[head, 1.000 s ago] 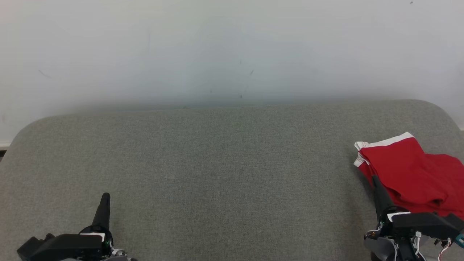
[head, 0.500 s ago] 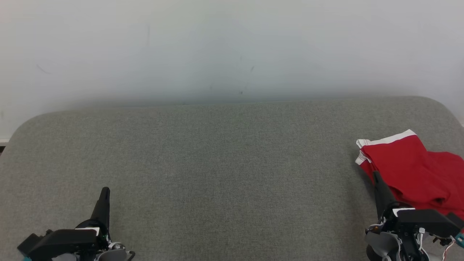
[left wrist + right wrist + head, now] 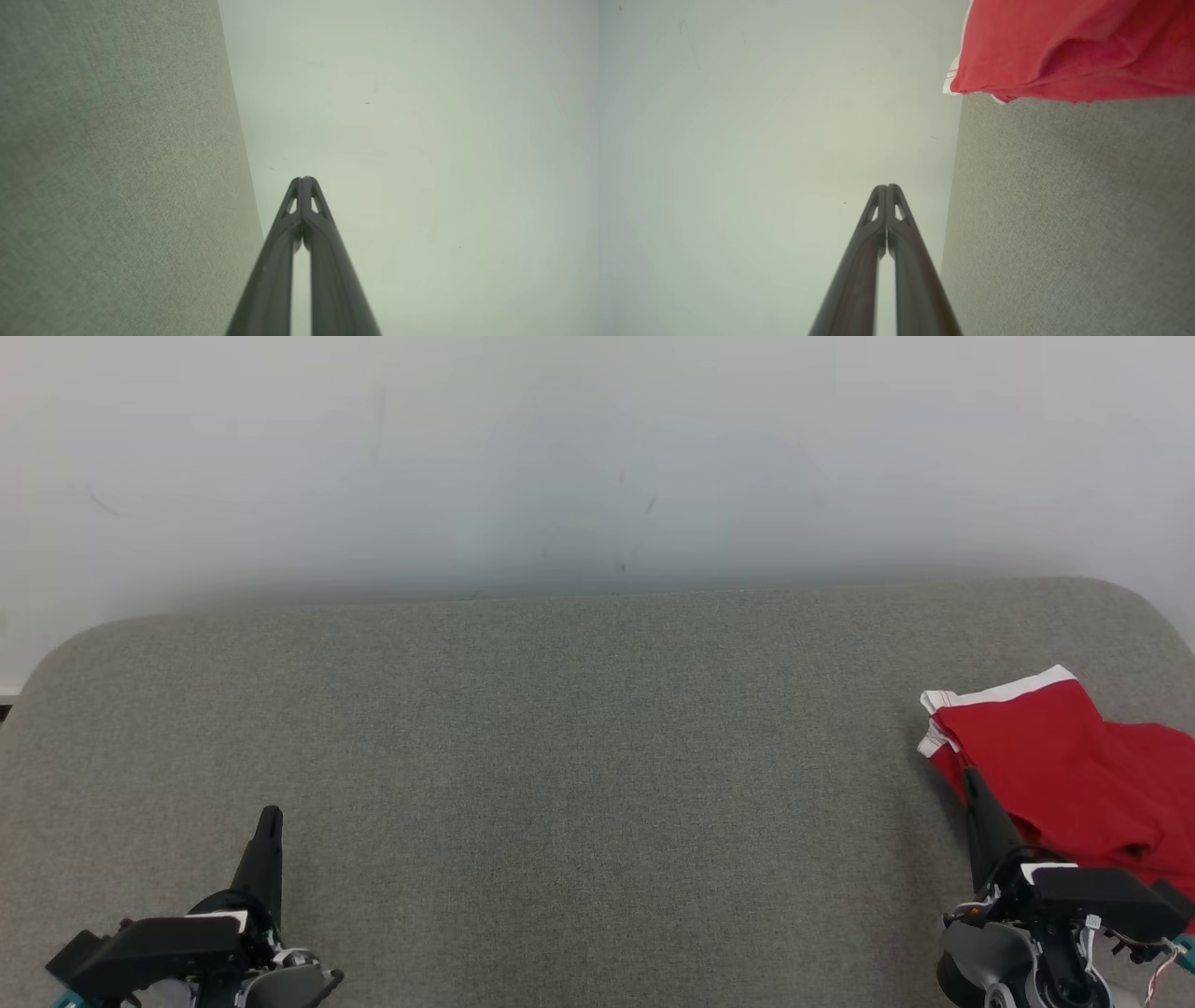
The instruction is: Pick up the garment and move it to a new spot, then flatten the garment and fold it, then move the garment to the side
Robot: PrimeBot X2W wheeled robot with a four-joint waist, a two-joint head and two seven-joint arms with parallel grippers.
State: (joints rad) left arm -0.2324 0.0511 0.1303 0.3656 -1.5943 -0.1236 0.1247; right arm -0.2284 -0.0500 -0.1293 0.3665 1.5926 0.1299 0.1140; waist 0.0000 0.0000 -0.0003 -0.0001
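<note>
Camera shifts and both grippers tilt slightly. Garment (image 3: 1055,765) stays at cushion's (image 3: 597,756) right edge; left gripper (image 3: 270,817) and right gripper (image 3: 971,782) remain closed, empty. Task appears complete.

At three o'clock we see the garment (image 3: 1046,756), plain red with white trim; the worktop (image 3: 560,756) is flecked grey, the wall (image 3: 560,448) plain off-white.

On my right: one red cloth garment with white edge bands (image 3: 1050,770), loosely folded, rumpled along its near edge, lying on the grey fabric-covered table (image 3: 560,756) close to its right end.
</note>
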